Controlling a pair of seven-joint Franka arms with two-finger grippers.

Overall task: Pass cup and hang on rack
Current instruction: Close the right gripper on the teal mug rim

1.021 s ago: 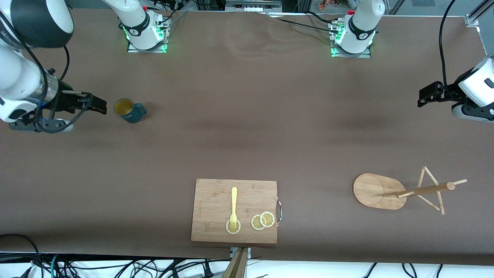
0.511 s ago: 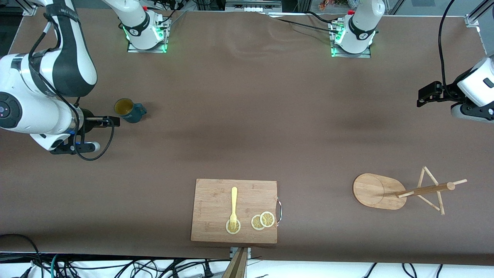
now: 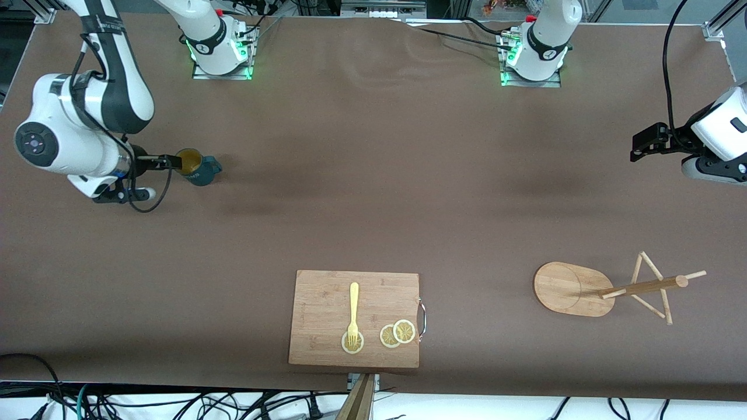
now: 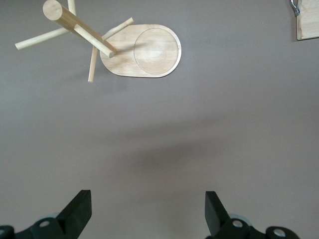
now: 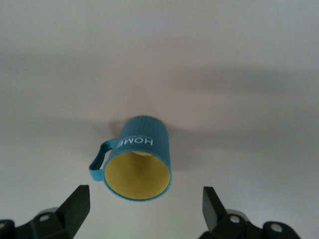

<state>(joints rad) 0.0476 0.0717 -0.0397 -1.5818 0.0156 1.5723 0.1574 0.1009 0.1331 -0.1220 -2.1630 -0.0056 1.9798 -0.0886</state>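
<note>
The right gripper (image 3: 169,161) is still well above the right arm's end of the table, fingers spread wide, its tips still short of and above the cup (image 3: 196,165). The cup stands upright on the table just ahead of those fingers, not gripped, its handle pointing away from the gripper. The left gripper (image 3: 641,142) waits over bare table at the left arm's end, fingers apart and holding nothing; the rack (image 3: 607,289) stands nearer the front camera than it.

Right gripper (image 3: 174,162) still well above the table, jaws spread wide, left gripper (image 3: 642,144) open, arm waiting
</note>
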